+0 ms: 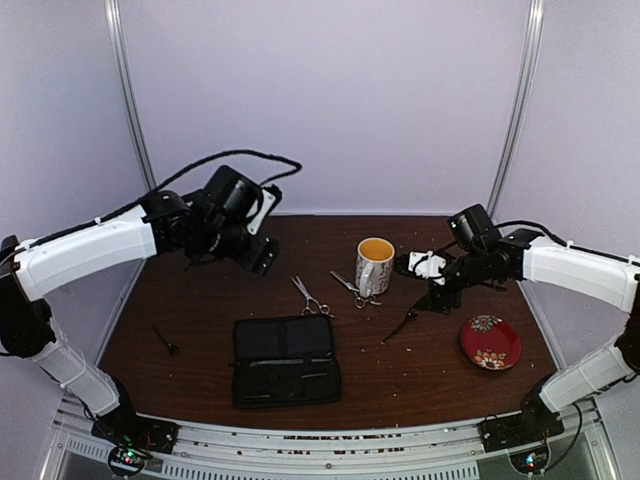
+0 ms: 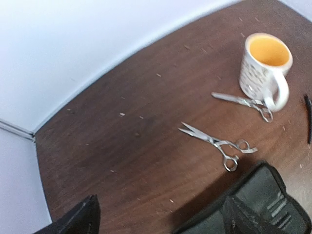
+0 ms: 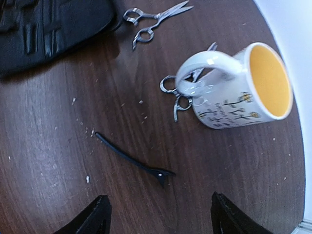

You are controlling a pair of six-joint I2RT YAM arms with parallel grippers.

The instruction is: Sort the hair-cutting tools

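Partly hidden, one scissors (image 3: 178, 97) lies behind the mug (image 3: 234, 92) handle, case (image 3: 48, 24) cut off, left claw (image 2: 161, 204) and right claw (image 3: 161, 201) apart, empty

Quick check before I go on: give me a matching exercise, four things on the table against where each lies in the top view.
1. mug
2. red plate
3. black case
4. lone black clip

A. left side, by itself
B. near right
C. near middle, lying open
D. back middle, scissors by its handle

Pairs: 1-D, 2-B, 3-C, 4-A
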